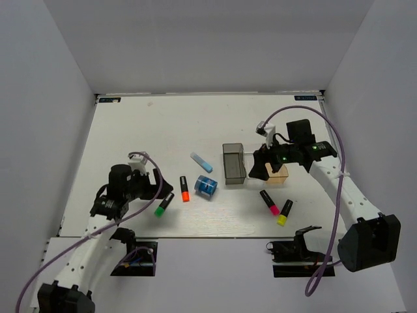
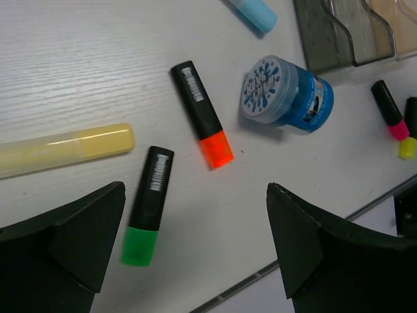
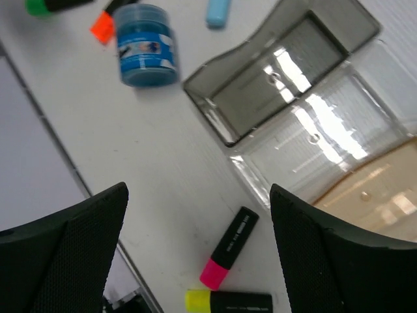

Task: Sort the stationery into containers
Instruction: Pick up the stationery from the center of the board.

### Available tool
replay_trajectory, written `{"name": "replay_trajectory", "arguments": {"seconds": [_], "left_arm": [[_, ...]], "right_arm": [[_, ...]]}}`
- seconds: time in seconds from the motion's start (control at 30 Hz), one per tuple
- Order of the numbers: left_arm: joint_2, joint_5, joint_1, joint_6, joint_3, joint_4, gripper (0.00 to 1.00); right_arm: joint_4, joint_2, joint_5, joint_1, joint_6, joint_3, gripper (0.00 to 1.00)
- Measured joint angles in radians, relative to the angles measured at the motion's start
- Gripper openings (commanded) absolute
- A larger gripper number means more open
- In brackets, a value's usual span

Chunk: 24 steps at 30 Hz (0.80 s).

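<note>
L hand (image 1: 155,185) spread wide, empty, by green-cap marker (image 1: 163,206) nr front edge of surface (image 1: 130,130). Mid-surface we see orange-cap marker (image 1: 184,189), blue jar, light-blue stick (image 1: 201,162). R hand (image 1: 260,167) released over bins (image 1: 234,171); pink-cap marker (image 1: 270,202), yellow-cap marker (image 1: 284,213) nr front edge.

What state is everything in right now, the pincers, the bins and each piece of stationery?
Left pincer, open, holding nothing.
Right pincer, open, holding nothing.
Dark-grey bin, empty.
Clear bin, empty.
Tan bin, visible part empty.
Green marker, capped, lying flat.
Orange marker, capped, lying flat.
Pink marker, capped, lying flat.
Yellow marker, capped, lying flat.
Blue jar, lying loose, outside the bins.
Light-blue stick, lying flat, unsorted.
Cream stick, lying flat.
</note>
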Motion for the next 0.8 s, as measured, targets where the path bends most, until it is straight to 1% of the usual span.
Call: {"name": "replay_trajectory", "arguments": {"seconds": [0.07, 0.17, 0.3, 0.33, 0.4, 0.47, 0.57, 0.73, 0.8], "left_arm": [[0.075, -0.032, -0.063, -0.010, 0.048, -0.019, 1.00], [0.238, -0.135, -0.237, -0.008, 0.187, -0.057, 1.00], [0.467, -0.337, -0.534, 0.038, 0.417, -0.097, 1.00], [0.517, -0.369, -0.586, 0.051, 0.466, -0.102, 1.00], [0.620, -0.428, -0.654, 0.074, 0.543, -0.105, 1.00], [0.718, -0.487, -0.686, 0.087, 0.592, -0.102, 1.00], [0.832, -0.563, -0.714, 0.083, 0.620, -0.102, 1.00], [0.926, -0.663, -0.749, 0.019, 0.643, -0.123, 1.00], [0.947, -0.680, -0.759, -0.013, 0.660, -0.119, 1.00]], "right_arm": [[0.007, -0.004, 0.088, 0.016, 0.012, -0.005, 0.90], [0.046, 0.007, 0.207, 0.016, 0.061, -0.010, 0.90], [0.119, 0.008, 0.339, 0.013, 0.140, -0.059, 0.90], [0.113, 0.009, 0.368, 0.012, 0.158, -0.061, 0.90], [0.111, 0.010, 0.410, 0.006, 0.183, -0.059, 0.90], [0.111, 0.010, 0.430, 0.000, 0.201, -0.058, 0.90], [0.110, 0.010, 0.441, -0.009, 0.215, -0.058, 0.90], [0.110, 0.010, 0.449, -0.026, 0.219, -0.058, 0.90], [0.110, 0.009, 0.449, -0.032, 0.218, -0.058, 0.90]]}}
